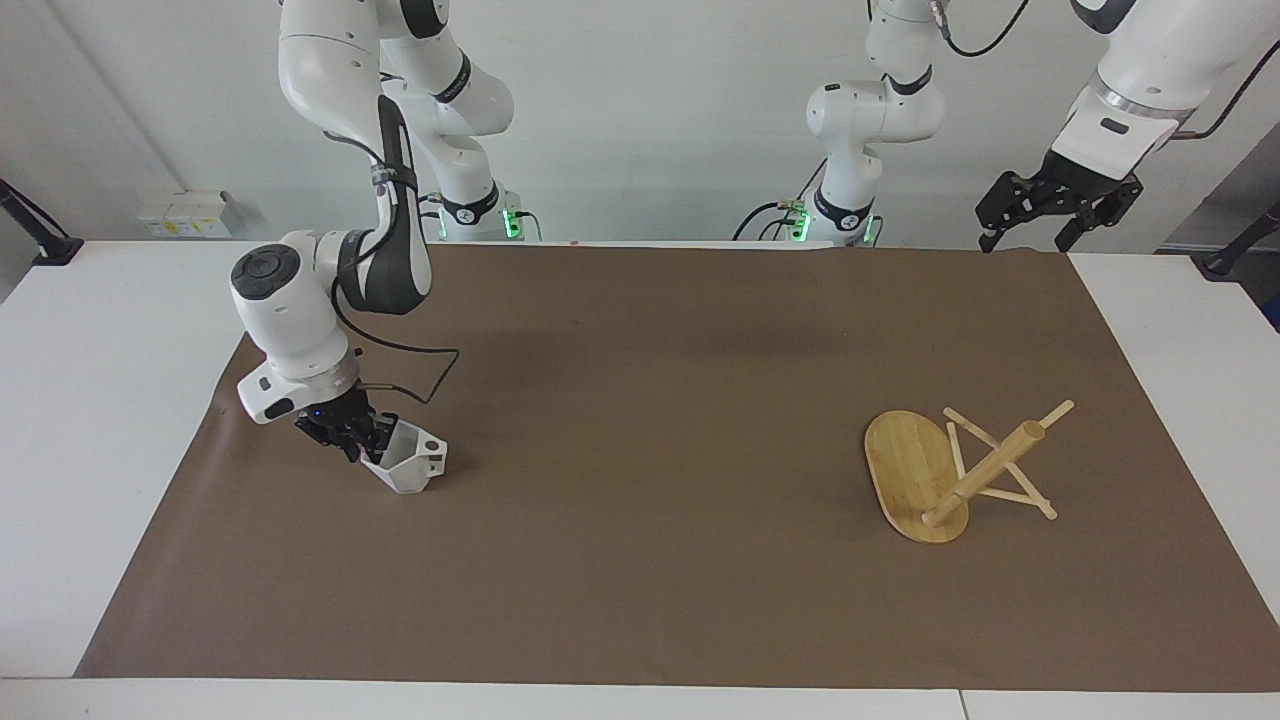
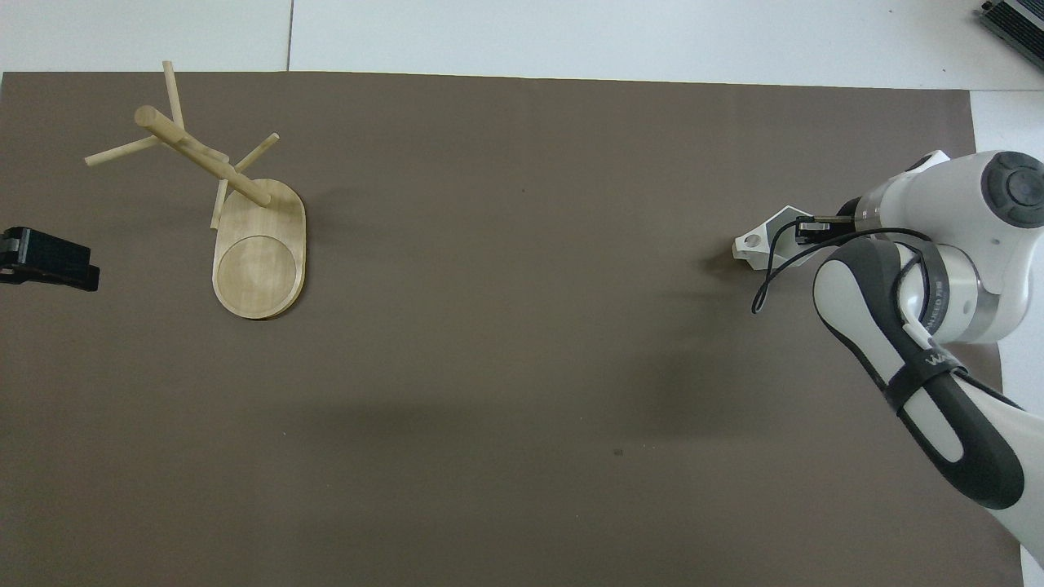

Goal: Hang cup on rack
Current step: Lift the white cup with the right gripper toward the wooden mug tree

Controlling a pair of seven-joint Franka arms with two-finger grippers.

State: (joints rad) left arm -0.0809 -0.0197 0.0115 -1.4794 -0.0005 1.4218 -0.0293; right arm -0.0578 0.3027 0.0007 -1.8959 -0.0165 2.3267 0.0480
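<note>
From across the table, the right gripper [image 1: 362, 440] pinches the white faceted cup's [image 1: 408, 462] rim near the brown mat's [image 1: 640, 420] right-arm end. The left gripper [image 1: 1055, 205] waits, spread wide. From above, the toppled bamboo mug tree [image 2: 245, 228] lies at the mat's left-arm end.

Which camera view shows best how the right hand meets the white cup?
The facing view: it shows the right hand from the side, down at the rim of the cup on the brown mat. In the overhead view the arm's wrist covers most of the hand, and only part of the cup shows.
</note>
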